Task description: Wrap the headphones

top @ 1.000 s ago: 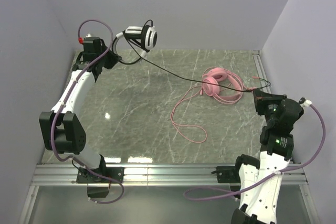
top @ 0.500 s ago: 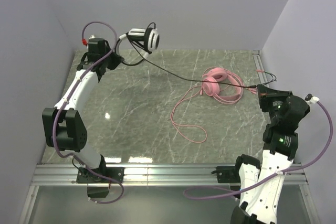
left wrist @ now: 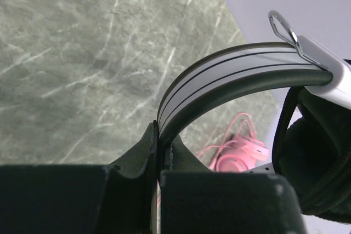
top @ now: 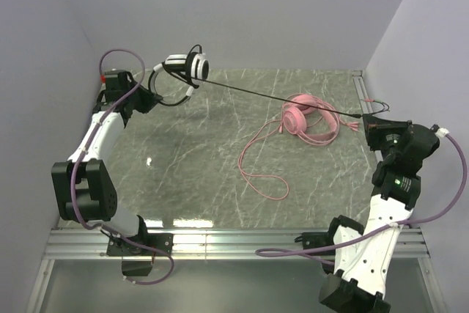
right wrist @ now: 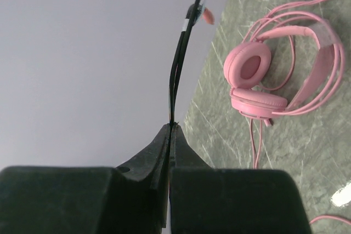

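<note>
Upper left, your left fingers [left wrist: 134,157] clamp the black-and-white headset [top: 196,66] aloft; far right, right fingers [right wrist: 147,156] pinch its black cable [top: 249,92], stretched taut, presumably for winding.

A robot lab test cell: plain lavender walls [top: 256,5] enclose a marble-patterned table [top: 190,166] edged with aluminium rail [top: 234,243].

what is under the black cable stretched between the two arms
Mostly bare marble table, and near the right pincer the pink headset. The black cable, taut from the black and white headset in the left pincer, is too thin to cover anything noticeable.
</note>
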You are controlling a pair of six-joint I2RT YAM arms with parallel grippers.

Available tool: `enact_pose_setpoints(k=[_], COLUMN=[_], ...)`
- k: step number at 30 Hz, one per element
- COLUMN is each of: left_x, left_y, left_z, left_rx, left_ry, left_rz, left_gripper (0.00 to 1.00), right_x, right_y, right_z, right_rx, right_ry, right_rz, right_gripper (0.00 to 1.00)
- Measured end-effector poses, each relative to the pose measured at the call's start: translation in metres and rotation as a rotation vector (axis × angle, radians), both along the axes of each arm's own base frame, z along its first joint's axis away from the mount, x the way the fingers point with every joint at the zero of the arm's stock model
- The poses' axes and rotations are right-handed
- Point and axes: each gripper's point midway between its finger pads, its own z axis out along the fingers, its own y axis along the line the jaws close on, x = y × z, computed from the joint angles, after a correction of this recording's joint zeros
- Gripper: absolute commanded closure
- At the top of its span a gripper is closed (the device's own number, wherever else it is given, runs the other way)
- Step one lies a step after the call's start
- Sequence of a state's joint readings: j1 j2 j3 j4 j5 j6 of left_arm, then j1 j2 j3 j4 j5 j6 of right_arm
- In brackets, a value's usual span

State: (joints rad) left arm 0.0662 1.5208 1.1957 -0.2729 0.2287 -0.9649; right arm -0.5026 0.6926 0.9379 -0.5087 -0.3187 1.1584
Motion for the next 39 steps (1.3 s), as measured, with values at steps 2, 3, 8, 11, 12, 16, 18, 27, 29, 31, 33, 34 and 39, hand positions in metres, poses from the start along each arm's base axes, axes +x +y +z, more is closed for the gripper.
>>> enact_pose_setpoints(k=[2, 3, 8, 11, 12, 16, 18, 27, 29, 31, 33, 34, 39], left_x=[-0.002, -0.002, 0.000, 0.000, -0.001, -0.008, -0.011, -0.034, -0.045, -0.058, -0.070, -0.074, -0.100], left_y=[0.002, 0.002, -0.005, -0.009, -0.010, -0.013, -0.016, -0.031, -0.036, -0.042, -0.048, -0.051, -0.064], left_z=[0.008, 0.013, 0.036, 0.047, 0.049, 0.066, 0.079, 0.128, 0.135, 0.137, 0.140, 0.142, 0.148], left_rx=[-0.021, -0.033, -0.083, -0.130, -0.145, -0.187, -0.201, -0.260, -0.290, -0.318, -0.334, -0.340, -0.354], left_ry=[-0.018, -0.034, -0.085, -0.102, -0.105, -0.131, -0.155, -0.261, -0.293, -0.315, -0.339, -0.351, -0.419], left_rz=[-0.003, -0.006, -0.023, -0.036, -0.040, -0.059, -0.075, -0.190, -0.236, -0.288, -0.351, -0.378, -0.502], left_gripper=[1.00, 1.00, 1.00, 1.00, 1.00, 1.00, 1.00, 1.00, 1.00, 1.00, 1.00, 1.00, 1.00], right_x=[0.001, 0.001, -0.003, -0.002, -0.002, 0.003, 0.005, 0.013, 0.016, 0.017, 0.018, 0.018, 0.019], right_y=[0.001, 0.002, 0.004, 0.004, 0.005, 0.003, 0.002, -0.005, -0.007, -0.008, -0.008, -0.008, -0.010], right_z=[-0.004, -0.008, -0.016, -0.019, -0.020, -0.029, -0.034, -0.051, -0.052, -0.053, -0.055, -0.055, -0.056], right_rx=[0.003, 0.007, 0.009, 0.005, 0.004, 0.007, 0.011, 0.038, 0.042, 0.046, 0.050, 0.050, 0.052], right_ry=[0.000, 0.005, 0.012, 0.013, 0.013, 0.029, 0.041, 0.073, 0.074, 0.078, 0.084, 0.084, 0.087], right_rz=[0.010, 0.015, 0.019, 0.023, 0.025, 0.034, 0.037, 0.036, 0.037, 0.041, 0.041, 0.040, 0.034], right_gripper=[1.00, 1.00, 1.00, 1.00, 1.00, 1.00, 1.00, 1.00, 1.00, 1.00, 1.00, 1.00, 1.00])
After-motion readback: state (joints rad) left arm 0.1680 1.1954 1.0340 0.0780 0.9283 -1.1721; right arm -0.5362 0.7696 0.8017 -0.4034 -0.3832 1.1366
